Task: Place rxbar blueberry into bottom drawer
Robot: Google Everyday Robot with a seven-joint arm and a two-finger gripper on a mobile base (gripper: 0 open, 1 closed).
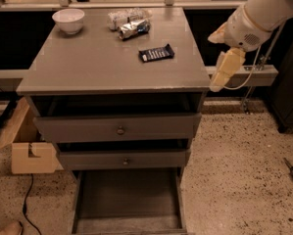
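Observation:
The rxbar blueberry point(157, 53), a flat dark navy bar with pale lettering, lies on the grey cabinet top point(87, 67), right of centre. The bottom drawer point(129, 199) is pulled out at the foot of the cabinet, and its flat grey floor shows nothing in it. My gripper point(223, 71) hangs at the cabinet's right edge, to the right of the bar and a little nearer to me. It holds nothing that I can see.
A white bowl point(68, 20) stands at the back left of the cabinet top. Crumpled silver foil packets point(129, 23) lie at the back centre. Two upper drawers with round knobs point(120, 130) are closed. A cardboard box point(28, 151) sits on the speckled floor to the left.

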